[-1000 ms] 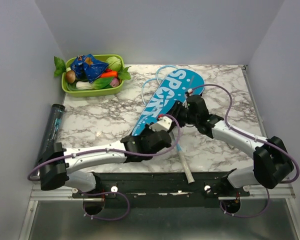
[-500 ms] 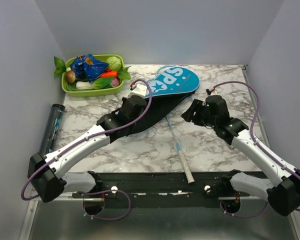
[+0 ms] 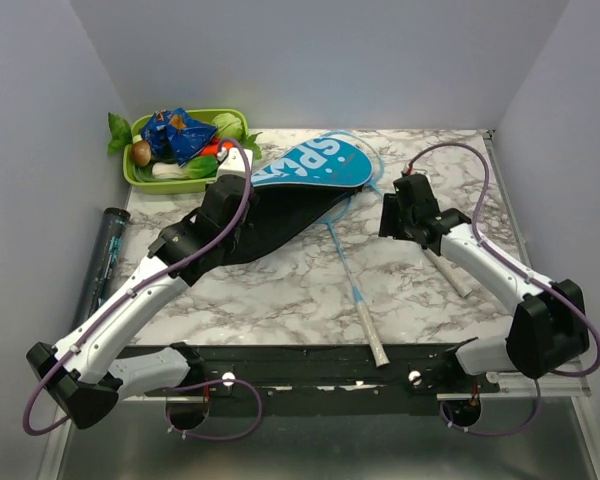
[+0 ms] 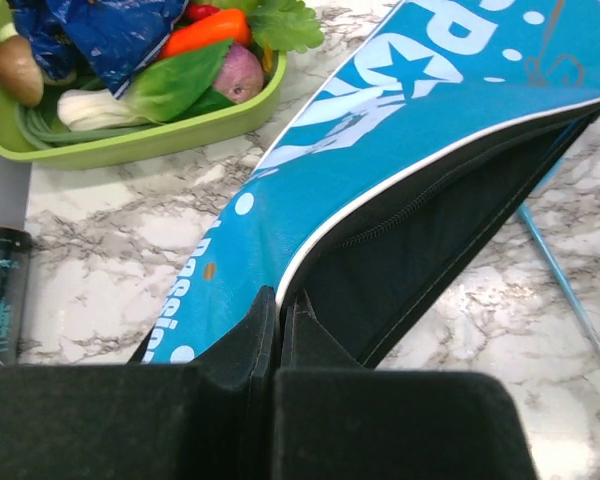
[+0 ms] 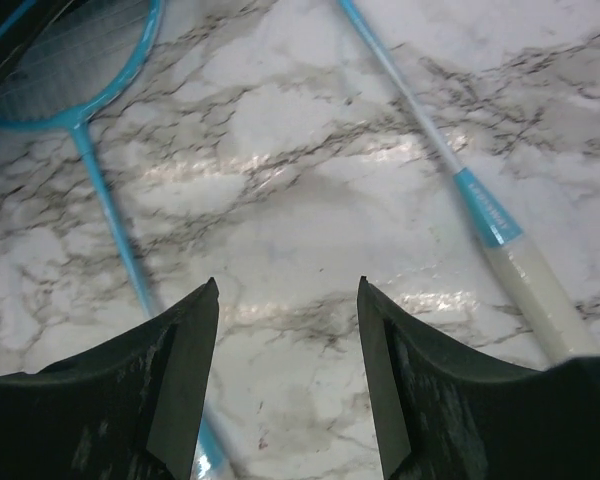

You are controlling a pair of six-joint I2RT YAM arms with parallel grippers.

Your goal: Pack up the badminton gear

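Over by the far left of the marble table, the left claw is clamped tight on the edge of the blue "SPORT" cover, right where the white piping meets the black lining. The right claw hangs with its jaws well apart and nothing between them, over bare marble between the two rackets.

As I read it, the job now is getting a racket into that cover. The left claw would do well to lift the pinched edge so the dark mouth gapes toward the right. The right claw should come down square across a thin shaft, close to the handle where it is stiffest, then feed the head in first, low and flat, so the strings don't snag the zip.

The cover lies slantwise at the far middle, lettered end to the right, just beside the green tray. One racket runs from it toward the near edge, white butt nearest. The other racket lies partly under the right arm. A dark tube rests along the left edge.
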